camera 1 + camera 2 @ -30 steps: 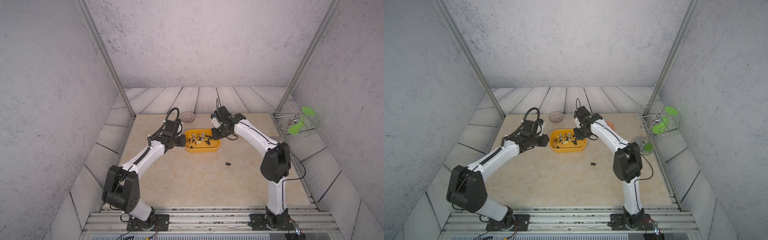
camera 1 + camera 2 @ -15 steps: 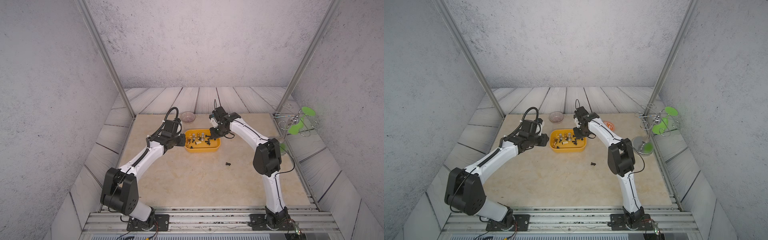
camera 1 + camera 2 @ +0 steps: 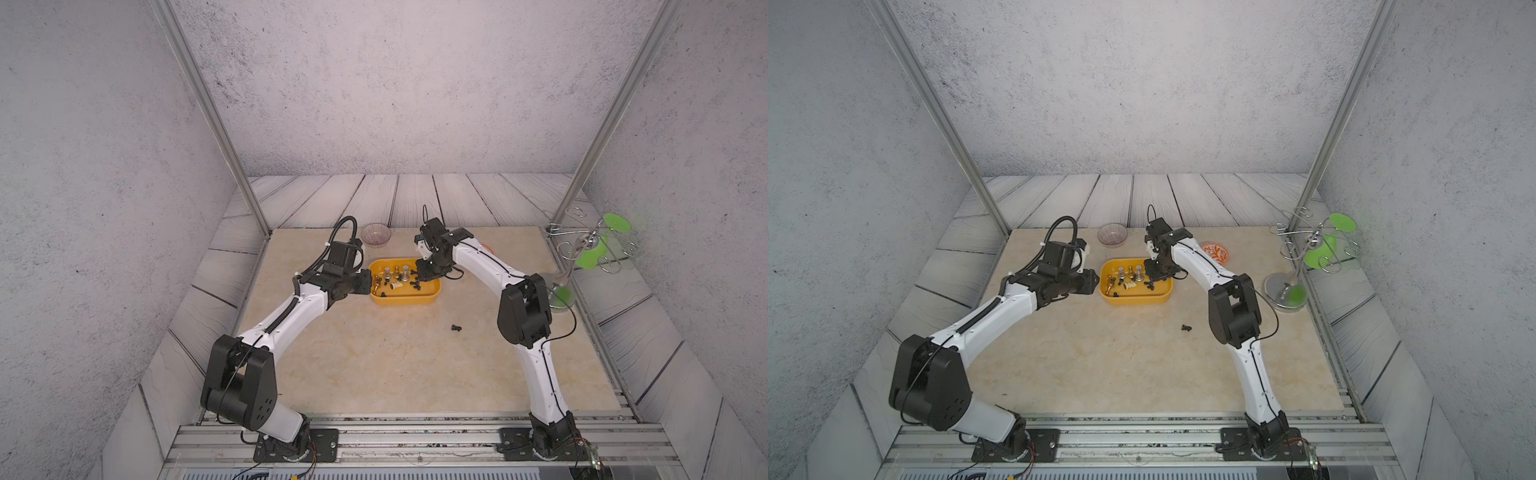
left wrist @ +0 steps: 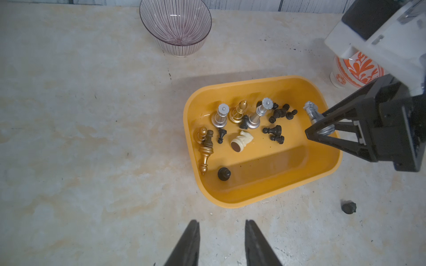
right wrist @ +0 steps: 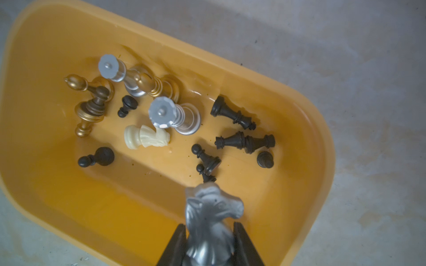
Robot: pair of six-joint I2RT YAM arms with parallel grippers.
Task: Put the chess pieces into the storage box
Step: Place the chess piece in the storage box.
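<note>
Left pincer [image 4: 221,222] hangs empty, jaws apart, beside the storage box [image 4: 265,200] near the desk's [image 3: 374,365] back edge; right pincer [image 5: 209,226], clamped on a silver knight [image 5: 212,207], has edged in over the box, so release seems next, with one black piece [image 3: 456,328] left outside.

Right gripper [image 4: 310,133] grips silver knight [image 4: 311,111] over box [image 4: 253,200]; 1 black piece [image 4: 348,207] on table [image 4: 92,115] outside; left gripper [image 4: 221,223] parted, empty.

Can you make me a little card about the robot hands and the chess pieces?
Right gripper: shut on silver knight, over storage box
Left gripper: open, empty, beside the box
In box: chess pieces, silver, gold, black, plus one cream knight
Outside box: one black piece on the table
Nearby: striped glass bowl, orange-and-white bowl
</note>
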